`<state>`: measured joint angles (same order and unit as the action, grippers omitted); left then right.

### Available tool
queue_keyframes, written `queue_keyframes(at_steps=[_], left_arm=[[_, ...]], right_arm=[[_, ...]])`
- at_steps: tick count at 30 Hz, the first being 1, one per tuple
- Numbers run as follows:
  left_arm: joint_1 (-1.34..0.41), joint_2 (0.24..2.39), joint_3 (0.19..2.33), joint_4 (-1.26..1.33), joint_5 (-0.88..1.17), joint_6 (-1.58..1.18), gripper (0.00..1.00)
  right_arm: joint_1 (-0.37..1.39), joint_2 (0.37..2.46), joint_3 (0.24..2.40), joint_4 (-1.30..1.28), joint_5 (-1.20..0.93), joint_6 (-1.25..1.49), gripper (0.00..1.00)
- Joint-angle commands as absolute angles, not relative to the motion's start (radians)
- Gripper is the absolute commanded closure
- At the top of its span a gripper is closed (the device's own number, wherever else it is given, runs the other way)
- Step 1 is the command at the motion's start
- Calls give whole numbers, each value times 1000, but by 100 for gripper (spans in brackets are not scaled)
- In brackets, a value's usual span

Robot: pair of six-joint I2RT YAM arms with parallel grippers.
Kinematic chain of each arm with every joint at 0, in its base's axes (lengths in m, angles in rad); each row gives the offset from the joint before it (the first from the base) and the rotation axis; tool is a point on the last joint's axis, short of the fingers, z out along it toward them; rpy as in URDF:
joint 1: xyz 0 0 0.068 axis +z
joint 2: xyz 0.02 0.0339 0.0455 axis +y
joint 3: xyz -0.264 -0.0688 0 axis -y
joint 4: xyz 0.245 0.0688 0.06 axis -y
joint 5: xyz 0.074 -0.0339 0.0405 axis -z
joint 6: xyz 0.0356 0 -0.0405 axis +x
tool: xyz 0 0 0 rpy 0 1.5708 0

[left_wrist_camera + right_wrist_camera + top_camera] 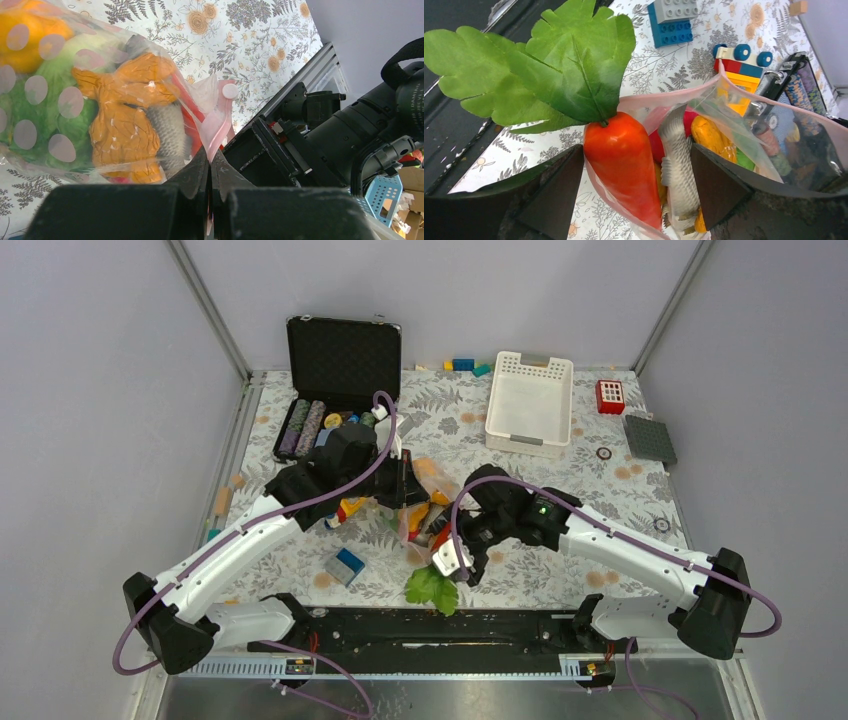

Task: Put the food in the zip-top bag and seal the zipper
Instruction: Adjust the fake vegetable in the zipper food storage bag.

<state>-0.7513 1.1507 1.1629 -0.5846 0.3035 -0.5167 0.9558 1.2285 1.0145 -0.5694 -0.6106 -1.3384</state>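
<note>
left gripper point(210, 172) pinched on bag point(100, 105) rim | right gripper point(636, 150) wide around carrot point(624, 170), probably released | carrot half in, zipper point(659, 98) unsealed

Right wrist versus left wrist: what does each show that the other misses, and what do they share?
Only the right wrist: the carrot, leaves out and body partly inside the mouth of the zip-top bag, between the spread fingers of the right gripper; also a blue-and-grey building block. Only the left wrist: the left gripper shut on the bag's pink edge, and the bag's white-dotted side. Both: the bag holding a silver fish and orange food.
</note>
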Motion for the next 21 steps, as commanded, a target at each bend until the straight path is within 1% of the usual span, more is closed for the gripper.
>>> queue_keyframes(at_steps=[1, 8, 14, 16, 19, 21], left_arm=[[-750, 1114, 1197, -540, 336, -521, 100], [-750, 1109, 1200, -546, 327, -530, 100], [-750, 1089, 1202, -549, 294, -568, 100], [-749, 1082, 1199, -549, 278, -577, 100], [-750, 1078, 1196, -548, 270, -590, 100], [-750, 1075, 1194, -549, 270, -595, 100]], right_arm=[[962, 1217, 1032, -466, -615, -1261, 17], [963, 1251, 1050, -383, -611, -1142, 20], [963, 1292, 1070, -365, -712, -1014, 21], [962, 1294, 1058, -301, -705, -937, 22], [962, 1284, 1018, -120, -662, -798, 24], [961, 1285, 1004, -63, -657, -733, 25]])
